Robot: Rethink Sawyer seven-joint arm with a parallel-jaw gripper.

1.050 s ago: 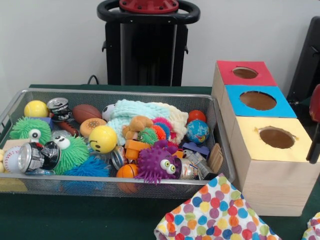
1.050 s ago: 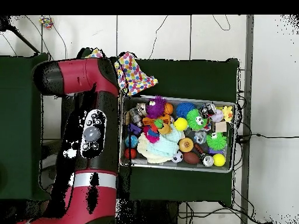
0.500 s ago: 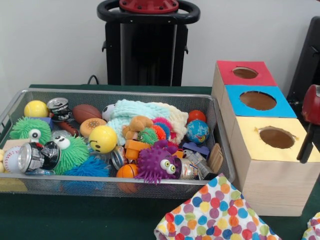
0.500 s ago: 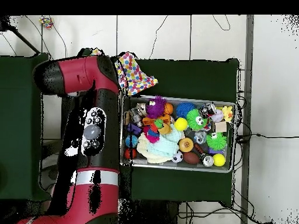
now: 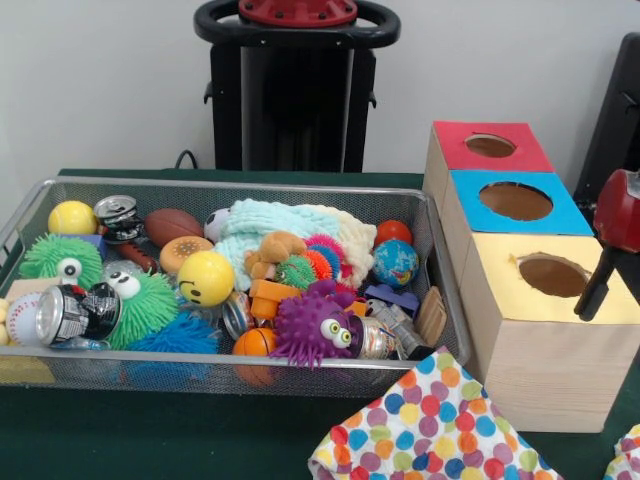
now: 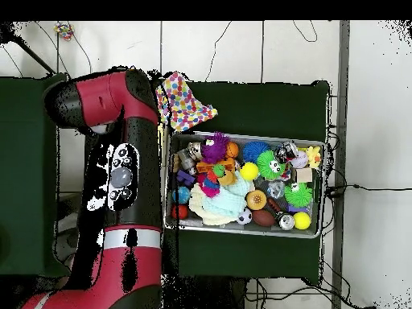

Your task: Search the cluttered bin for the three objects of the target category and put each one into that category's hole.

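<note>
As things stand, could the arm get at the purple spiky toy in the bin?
Probably yes: the purple spiky toy lies on top of the clutter, nothing over it, in the open-topped bin. The arm is beside the bin.

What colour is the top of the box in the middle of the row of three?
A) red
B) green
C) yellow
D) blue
D: the middle box has a blue top, between the red-topped box and the yellow-topped box.
</note>
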